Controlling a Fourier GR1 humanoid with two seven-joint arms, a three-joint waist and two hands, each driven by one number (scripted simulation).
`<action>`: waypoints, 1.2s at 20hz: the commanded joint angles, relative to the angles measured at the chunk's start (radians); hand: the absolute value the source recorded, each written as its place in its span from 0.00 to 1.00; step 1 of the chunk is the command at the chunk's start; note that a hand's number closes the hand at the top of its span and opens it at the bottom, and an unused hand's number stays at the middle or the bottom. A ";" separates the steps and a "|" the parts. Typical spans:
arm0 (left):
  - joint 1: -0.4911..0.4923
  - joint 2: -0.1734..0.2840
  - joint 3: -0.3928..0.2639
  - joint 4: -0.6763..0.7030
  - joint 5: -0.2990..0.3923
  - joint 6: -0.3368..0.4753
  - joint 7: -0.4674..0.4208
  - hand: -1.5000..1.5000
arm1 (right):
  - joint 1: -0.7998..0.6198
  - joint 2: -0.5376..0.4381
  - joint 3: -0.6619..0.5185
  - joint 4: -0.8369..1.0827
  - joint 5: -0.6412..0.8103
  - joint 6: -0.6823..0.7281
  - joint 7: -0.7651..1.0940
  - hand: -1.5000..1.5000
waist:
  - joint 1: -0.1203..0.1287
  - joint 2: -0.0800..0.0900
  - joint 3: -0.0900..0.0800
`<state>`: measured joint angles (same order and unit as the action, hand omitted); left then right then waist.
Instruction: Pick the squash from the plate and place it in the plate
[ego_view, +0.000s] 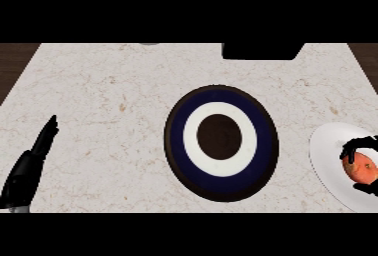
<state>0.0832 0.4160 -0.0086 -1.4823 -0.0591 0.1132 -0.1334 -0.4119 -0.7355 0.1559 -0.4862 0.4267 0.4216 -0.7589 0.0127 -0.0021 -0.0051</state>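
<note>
An orange squash (363, 170) lies on a white plate (328, 155) at the right edge of the counter. My right hand (359, 148) is curled round the squash, black fingers above it and below it. Part of the squash and hand is cut off by the view's edge. A dark blue plate (221, 142) with a white ring and a brown centre sits in the middle of the counter with nothing on it. My left hand (29, 167) rests open at the lower left, fingers straight and pointing up the counter.
The counter top (111, 90) is pale speckled stone. A black object (262, 50) stands at the far edge, right of centre. A small grey thing (150, 44) peeks in at the far edge.
</note>
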 joint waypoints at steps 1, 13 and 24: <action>-0.003 0.011 0.027 0.025 -0.001 0.002 0.022 0.50 | 0.109 0.059 -0.056 0.014 -0.033 -0.141 0.092 1.00 | -0.029 -0.002 0.004; 0.071 -0.003 0.027 -0.017 0.001 0.017 -0.001 0.50 | 0.300 0.111 -0.265 -0.078 -0.118 -0.770 0.387 1.00 | -0.079 -0.016 -0.003; 0.077 -0.012 0.044 -0.037 -0.006 0.044 0.031 0.50 | 0.548 0.190 -0.314 -0.700 -0.172 -1.045 0.350 1.00 | -0.113 -0.025 -0.006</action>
<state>0.1655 0.4254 0.0502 -1.5124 -0.0457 0.1315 -0.1166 0.0622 -0.5719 -0.1616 -0.9857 0.2566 -0.5521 -0.3953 -0.0844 -0.0287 -0.0147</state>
